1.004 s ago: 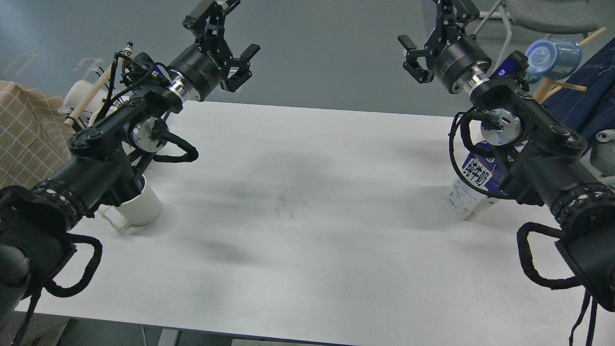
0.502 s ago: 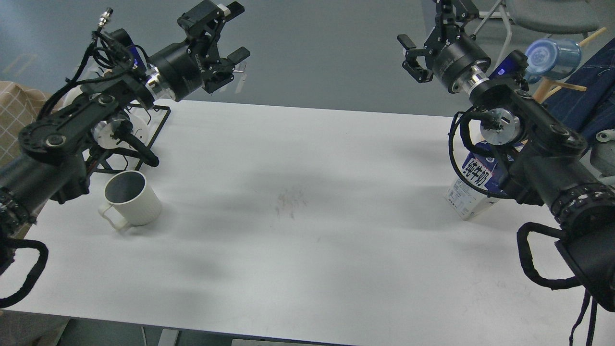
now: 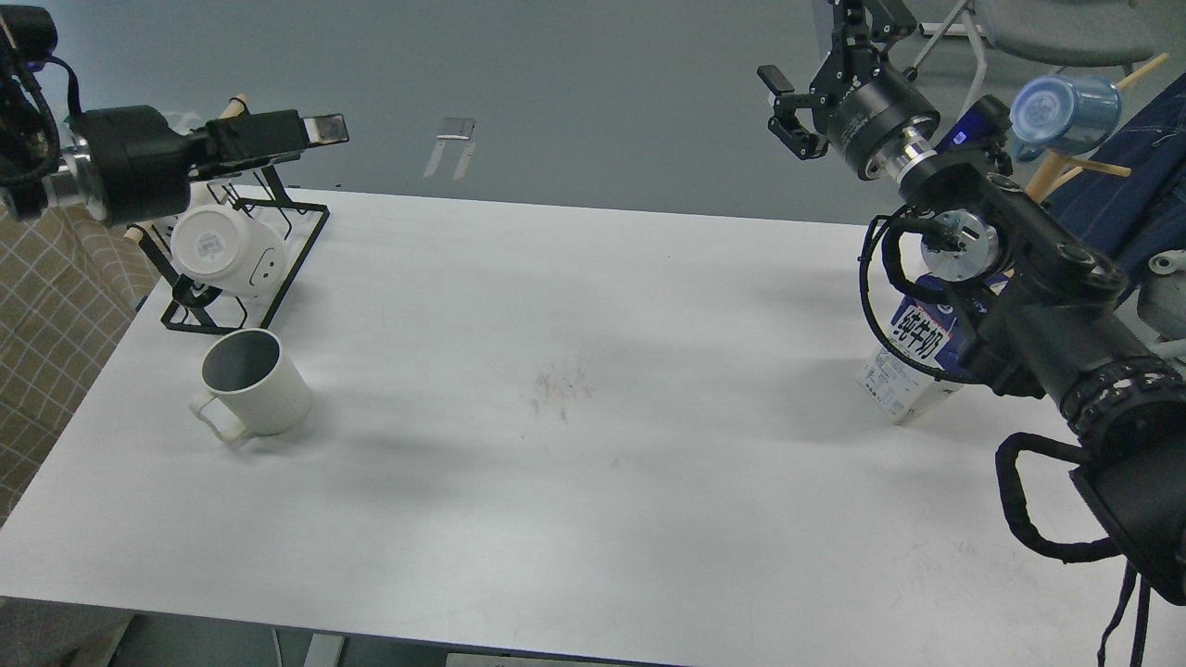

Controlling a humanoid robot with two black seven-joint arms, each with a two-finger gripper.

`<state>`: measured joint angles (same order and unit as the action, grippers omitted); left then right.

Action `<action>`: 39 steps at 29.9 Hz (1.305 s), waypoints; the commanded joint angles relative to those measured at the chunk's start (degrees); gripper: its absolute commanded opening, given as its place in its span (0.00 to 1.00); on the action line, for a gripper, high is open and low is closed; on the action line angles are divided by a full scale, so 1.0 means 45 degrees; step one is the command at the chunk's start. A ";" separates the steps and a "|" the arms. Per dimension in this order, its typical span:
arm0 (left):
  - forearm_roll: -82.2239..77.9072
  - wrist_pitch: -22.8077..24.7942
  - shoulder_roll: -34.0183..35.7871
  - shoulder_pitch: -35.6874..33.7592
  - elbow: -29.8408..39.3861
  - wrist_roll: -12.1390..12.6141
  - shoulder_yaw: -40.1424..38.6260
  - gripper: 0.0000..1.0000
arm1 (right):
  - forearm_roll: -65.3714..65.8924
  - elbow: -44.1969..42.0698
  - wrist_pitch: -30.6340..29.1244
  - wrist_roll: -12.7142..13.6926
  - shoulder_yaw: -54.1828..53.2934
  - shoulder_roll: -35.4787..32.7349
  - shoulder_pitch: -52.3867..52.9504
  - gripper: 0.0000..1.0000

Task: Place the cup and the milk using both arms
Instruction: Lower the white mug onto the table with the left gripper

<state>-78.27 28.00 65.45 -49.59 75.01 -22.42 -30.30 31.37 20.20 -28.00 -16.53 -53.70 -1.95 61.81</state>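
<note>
Clearly you had both things loose: cup point(image 3: 257, 383) at nine o'clock on the tabletop point(image 3: 593, 389), milk point(image 3: 913, 361) at three (partly hidden). Left hand point(image 3: 310, 130) unreadable, right hand point(image 3: 815, 83) open; descend squarely.

Left black seven-joint arm enters at upper left edge, held high, wrist roughly level, pointing right. Left two-finger tool point(image 3: 310, 130) seen side-on, fingers indistinguishable, holds nothing visible. Right black arm runs from lower right corner up toward top centre-right, elbow bent, cables looped alongside. Right two-finger tool point(image 3: 857, 14) raised, partly cropped at top edge, fingers spread, empty.
</note>
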 commanded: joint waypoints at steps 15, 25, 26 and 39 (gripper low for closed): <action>-0.2803 0.0000 0.0299 0.0122 -0.2779 -0.1210 0.2905 0.98 | 0.0002 0.0492 0.0000 -0.0018 0.0018 -0.0035 -0.0180 1.00; -0.2862 0.0000 -0.0539 0.0922 -0.3621 -0.1210 0.3081 0.98 | 0.0002 0.0492 0.0000 -0.0018 0.0018 -0.0015 -0.0258 1.00; -0.2862 0.0000 -0.0619 0.0962 -0.3621 -0.1210 0.3120 0.98 | 0.0002 0.0492 0.0000 -0.0018 0.0018 -0.0015 -0.0258 1.00; -0.3037 0.0000 -0.1186 0.1333 -0.3991 -0.1209 0.3609 0.98 | 0.0002 0.0492 0.0000 -0.0018 0.0135 -0.0015 -0.0278 1.00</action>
<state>-91.79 28.00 60.40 -43.62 57.90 -27.82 -14.08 31.38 22.42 -28.00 -16.61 -53.41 -1.98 60.55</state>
